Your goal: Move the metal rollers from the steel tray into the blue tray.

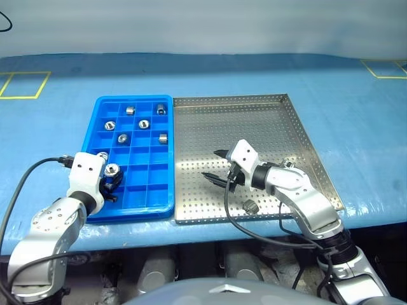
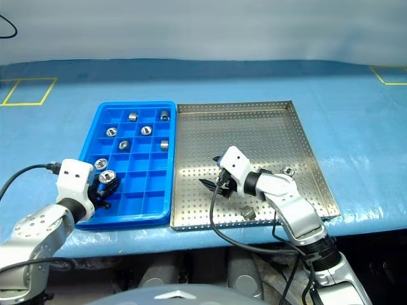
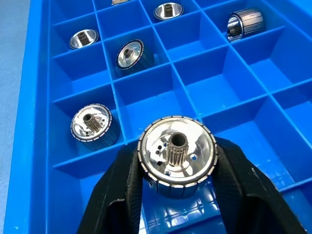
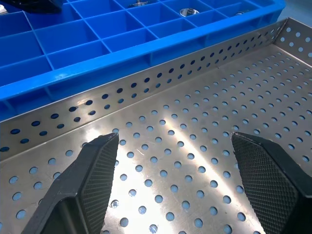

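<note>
While one metal roller (image 3: 176,157) is pinched by the left tool (image 3: 178,195) above the blue tray (image 1: 162,203), the right tool (image 4: 173,180) is spread empty over the steel tray (image 1: 254,121).

Seven metal rollers (image 1: 123,138) sit in blue tray (image 1: 160,194); two on steel tray (image 1: 267,124).

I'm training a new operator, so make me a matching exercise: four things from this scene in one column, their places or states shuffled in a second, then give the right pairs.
Things
1. left claw
2. right claw
3. blue tray
4. steel tray

Places or states
A. lies on the table at the robot's left, several rollers in its compartments
B. open and holding nothing, over the perforated floor
C. shut on a metal roller above a compartment
D. has two rollers left, one near its front edge

Pairs: 1-C, 2-B, 3-A, 4-D
</note>
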Robot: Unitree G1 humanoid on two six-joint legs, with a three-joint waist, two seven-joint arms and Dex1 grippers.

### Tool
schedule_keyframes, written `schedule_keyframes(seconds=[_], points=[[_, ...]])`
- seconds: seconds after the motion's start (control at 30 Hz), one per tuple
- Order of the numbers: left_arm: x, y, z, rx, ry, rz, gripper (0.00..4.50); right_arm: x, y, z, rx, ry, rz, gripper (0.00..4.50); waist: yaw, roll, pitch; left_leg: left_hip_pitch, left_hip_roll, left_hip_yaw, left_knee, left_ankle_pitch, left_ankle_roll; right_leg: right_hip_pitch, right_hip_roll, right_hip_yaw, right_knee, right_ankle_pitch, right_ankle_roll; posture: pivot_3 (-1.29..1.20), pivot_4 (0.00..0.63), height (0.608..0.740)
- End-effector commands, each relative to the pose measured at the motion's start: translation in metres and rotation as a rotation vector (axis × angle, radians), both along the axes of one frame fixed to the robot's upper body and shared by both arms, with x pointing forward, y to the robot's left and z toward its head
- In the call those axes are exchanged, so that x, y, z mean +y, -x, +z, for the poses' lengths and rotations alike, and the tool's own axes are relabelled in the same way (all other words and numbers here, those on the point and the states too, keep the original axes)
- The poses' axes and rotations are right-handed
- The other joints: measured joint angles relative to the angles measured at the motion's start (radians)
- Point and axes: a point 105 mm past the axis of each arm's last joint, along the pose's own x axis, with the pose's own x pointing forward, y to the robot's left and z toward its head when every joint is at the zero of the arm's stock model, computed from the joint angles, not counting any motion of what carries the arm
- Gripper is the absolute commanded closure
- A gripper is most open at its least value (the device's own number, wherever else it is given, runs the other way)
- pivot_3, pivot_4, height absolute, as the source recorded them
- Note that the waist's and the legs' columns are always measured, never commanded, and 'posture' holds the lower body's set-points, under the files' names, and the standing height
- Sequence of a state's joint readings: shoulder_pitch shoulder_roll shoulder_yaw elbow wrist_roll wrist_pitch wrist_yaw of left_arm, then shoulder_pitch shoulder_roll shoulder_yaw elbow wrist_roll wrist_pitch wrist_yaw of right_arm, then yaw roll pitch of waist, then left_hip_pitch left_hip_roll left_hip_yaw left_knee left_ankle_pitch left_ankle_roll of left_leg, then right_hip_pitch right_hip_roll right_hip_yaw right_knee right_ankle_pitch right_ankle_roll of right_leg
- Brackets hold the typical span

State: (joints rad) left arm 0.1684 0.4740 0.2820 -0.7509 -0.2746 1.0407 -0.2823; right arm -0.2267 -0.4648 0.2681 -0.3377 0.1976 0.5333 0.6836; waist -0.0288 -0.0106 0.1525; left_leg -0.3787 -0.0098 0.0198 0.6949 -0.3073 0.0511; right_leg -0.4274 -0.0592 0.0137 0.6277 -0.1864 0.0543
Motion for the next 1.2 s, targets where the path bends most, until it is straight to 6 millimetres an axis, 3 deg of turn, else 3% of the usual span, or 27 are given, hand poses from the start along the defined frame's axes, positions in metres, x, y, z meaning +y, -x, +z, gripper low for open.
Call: schedule_keyframes(seconds=[0.03,0.1,0.37,0.5,0.57,0.63,0.77,0.87,1.0,1.2], points=[[0.002,-0.002,0.005,-0.034,-0.019,0.013,2.78,0.000,-0.004,0.016,-0.066,-0.021,-0.007,0.56,0.000,0.000,0.000,0.000,0.000,0.000,0.000,0.000,0.000,0.000,0.000,0.000,0.000,0.000,0.000,-0.07,0.150,0.740],[0.004,-0.002,0.005,-0.032,-0.022,0.017,2.78,0.000,-0.004,0.016,-0.067,-0.022,-0.008,0.56,0.000,0.000,0.000,0.000,0.000,0.000,0.000,0.000,0.000,0.000,0.000,0.000,0.000,0.000,0.000,-0.07,0.150,0.740],[0.009,-0.005,0.007,-0.053,-0.054,0.055,0.09,0.001,-0.006,0.018,-0.078,-0.029,-0.016,0.56,0.000,0.000,0.000,0.000,0.000,0.000,0.000,0.000,0.000,0.000,0.000,0.000,0.000,0.000,0.000,-0.08,0.150,0.740],[0.001,-0.012,0.017,-0.108,0.008,0.027,0.02,0.000,-0.005,0.020,-0.084,-0.032,-0.019,0.56,0.000,0.000,0.000,0.000,0.000,0.000,0.000,0.000,0.000,0.000,0.000,0.000,0.000,0.000,0.000,-0.08,0.150,0.740],[-0.024,-0.019,0.032,-0.188,0.087,-0.088,0.02,-0.006,-0.008,0.022,-0.096,-0.024,-0.040,0.56,0.001,0.000,0.000,0.000,0.000,0.000,0.000,0.000,0.000,0.000,-0.001,0.000,0.000,0.000,0.000,-0.10,0.150,0.740],[-0.037,-0.022,0.040,-0.223,0.123,-0.151,0.02,-0.009,-0.009,0.023,-0.102,-0.018,-0.055,0.56,0.004,-0.001,0.000,0.000,-0.001,0.000,0.000,0.000,0.000,0.000,-0.002,-0.001,0.000,0.000,0.000,-0.10,0.150,0.740],[-0.092,-0.035,0.049,-0.266,0.208,-0.395,0.02,-0.039,-0.017,0.026,-0.126,0.035,-0.168,0.56,0.003,-0.001,0.000,0.000,-0.001,0.000,0.000,0.000,0.000,0.001,-0.001,-0.001,0.000,0.000,0.000,-0.16,0.150,0.740],[-0.123,-0.045,0.047,-0.281,0.213,-0.517,0.02,-0.055,-0.015,0.030,-0.126,0.045,-0.237,0.56,-0.008,-0.001,0.000,0.000,-0.002,0.001,0.000,0.000,0.001,0.001,-0.001,0.000,-0.001,0.000,0.000,-0.21,0.150,0.740],[-0.163,-0.050,0.028,-0.206,0.223,-0.682,0.02,-0.076,-0.009,0.025,-0.109,0.082,-0.326,0.56,-0.039,0.000,0.000,0.000,-0.001,0.002,0.000,-0.001,0.002,0.001,0.001,0.001,-0.001,0.000,0.000,-0.29,0.150,0.740],[-0.186,-0.052,0.005,-0.119,0.177,-0.829,0.02,-0.087,0.000,0.015,-0.057,0.054,-0.405,0.56,-0.104,0.000,0.000,0.000,-0.001,0.003,0.000,-0.004,0.008,0.000,0.002,0.003,-0.001,0.000,0.002,-0.36,0.150,0.740]])
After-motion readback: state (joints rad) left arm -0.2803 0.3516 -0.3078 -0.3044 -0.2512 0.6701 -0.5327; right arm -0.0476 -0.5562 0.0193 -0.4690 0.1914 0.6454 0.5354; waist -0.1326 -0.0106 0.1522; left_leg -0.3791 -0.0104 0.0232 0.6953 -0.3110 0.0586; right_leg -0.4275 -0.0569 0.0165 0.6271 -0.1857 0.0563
